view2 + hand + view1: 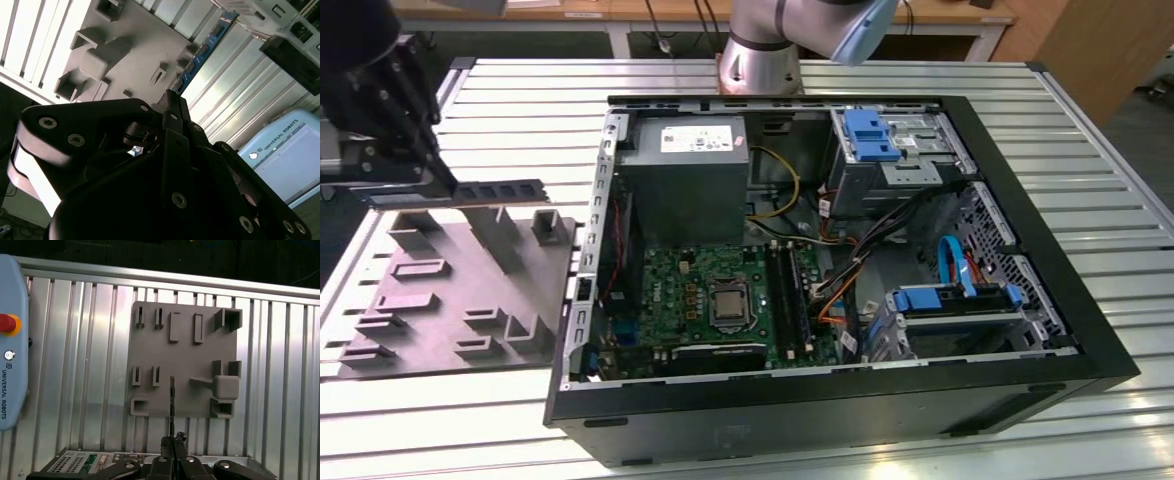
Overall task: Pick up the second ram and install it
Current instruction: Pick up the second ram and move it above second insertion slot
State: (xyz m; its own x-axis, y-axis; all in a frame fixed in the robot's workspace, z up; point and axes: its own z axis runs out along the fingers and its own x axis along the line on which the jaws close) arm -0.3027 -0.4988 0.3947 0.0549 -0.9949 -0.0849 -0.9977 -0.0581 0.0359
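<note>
The tool clamps the second ram above the holder block; the open case holds the motherboard.

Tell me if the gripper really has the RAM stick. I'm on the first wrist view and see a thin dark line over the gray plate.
Observer: Yes. In the second wrist view the gripper is shut on the second ram; its blue face and dark chips show.
Operator: Where's the computer?
Observer: In the exterior view the open computer case lies to the exterior view's right of the gray holder block the stick hangs over.
Operator: And the sockets?
Observer: Long black socket strips sit on the green motherboard inside that case.
</note>
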